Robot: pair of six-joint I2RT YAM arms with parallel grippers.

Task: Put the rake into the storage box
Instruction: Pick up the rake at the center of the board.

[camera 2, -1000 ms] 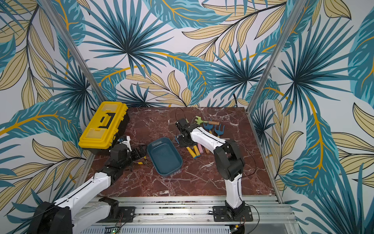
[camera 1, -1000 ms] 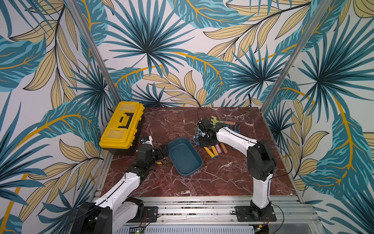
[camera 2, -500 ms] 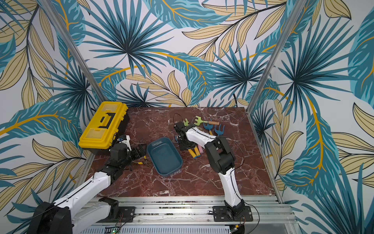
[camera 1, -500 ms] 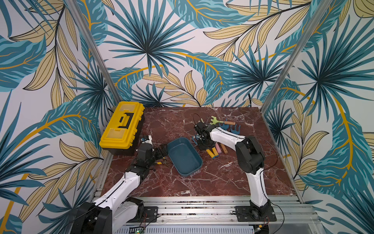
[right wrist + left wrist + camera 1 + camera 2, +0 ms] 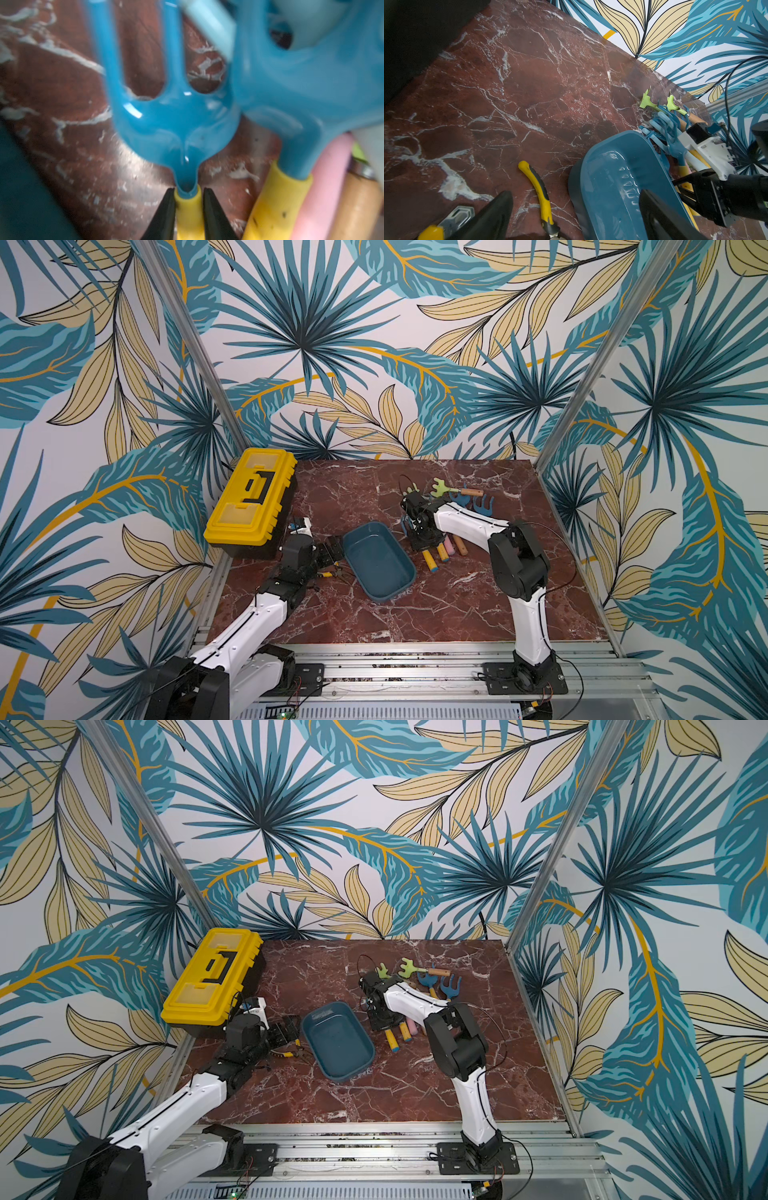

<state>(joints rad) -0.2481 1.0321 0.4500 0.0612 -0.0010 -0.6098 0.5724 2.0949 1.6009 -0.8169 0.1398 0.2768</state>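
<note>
Rake (image 5: 174, 124) lies on the bench (image 5: 415, 614) among other toy tools (image 5: 449, 547), just beside the storage box (image 5: 378, 564). My right pincer (image 5: 188, 209) is clenched on its yellow handle, close under the blue head, for a steady lift. My left pincer (image 5: 331, 549) sits released by the box, probably to brace it.

palm-leaf walls (image 5: 316, 323) enclose a red marble tabletop (image 5: 449, 605).

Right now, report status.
Right gripper shut on rake handle. Left gripper open beside box. Box empty. Other rakes crowd alongside.
</note>
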